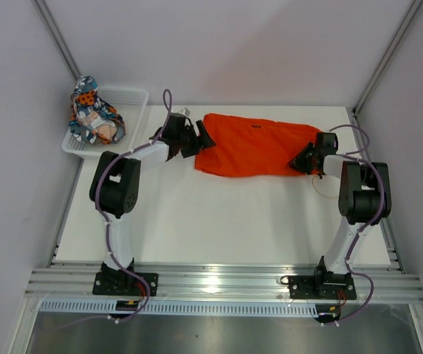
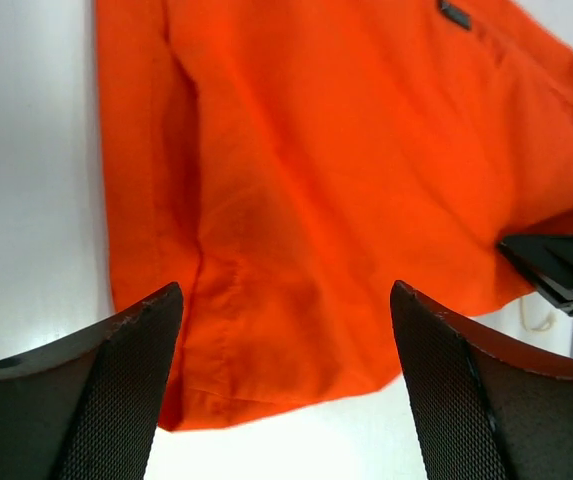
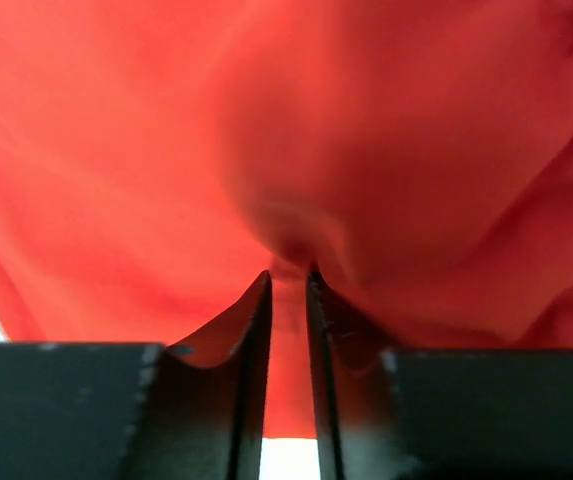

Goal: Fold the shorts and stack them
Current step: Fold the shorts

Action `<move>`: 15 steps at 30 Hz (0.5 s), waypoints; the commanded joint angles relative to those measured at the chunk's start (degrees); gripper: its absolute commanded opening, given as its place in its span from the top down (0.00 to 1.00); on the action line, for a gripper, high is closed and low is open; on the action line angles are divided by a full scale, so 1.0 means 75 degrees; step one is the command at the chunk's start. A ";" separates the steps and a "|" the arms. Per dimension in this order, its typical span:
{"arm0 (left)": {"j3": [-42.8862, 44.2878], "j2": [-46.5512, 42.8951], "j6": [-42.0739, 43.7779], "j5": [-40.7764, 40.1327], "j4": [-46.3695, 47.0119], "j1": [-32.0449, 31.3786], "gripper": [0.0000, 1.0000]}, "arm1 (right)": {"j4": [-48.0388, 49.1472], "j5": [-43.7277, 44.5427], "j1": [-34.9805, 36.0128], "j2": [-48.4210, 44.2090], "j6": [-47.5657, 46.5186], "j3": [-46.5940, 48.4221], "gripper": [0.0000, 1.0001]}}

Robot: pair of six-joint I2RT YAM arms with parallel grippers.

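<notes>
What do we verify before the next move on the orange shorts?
1. Right end effector shut on orange shorts: ok, fabric pinched between jaws.
2. Left end effector gripping the hem: not ok, jaws open astride it.
3. Right grip catches both layers: cannot tell.
4. Spread of orange shorts on table: ok, laid out.
5. Printed shorts out of the way: ok, in the white basket.

The white table (image 1: 218, 214) carried the orange shorts (image 1: 252, 144), which lay spread out flat on its far part, while the white mesh basket (image 1: 133, 94) stood well to the left of the shorts and a thin white cord (image 2: 538, 318) lay at their right end.
</notes>
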 commanded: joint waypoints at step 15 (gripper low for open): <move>0.1171 0.1106 0.0501 0.0094 -0.0085 0.0073 0.42 | -0.0175 -0.0055 -0.0149 0.0413 0.0060 0.0301 0.86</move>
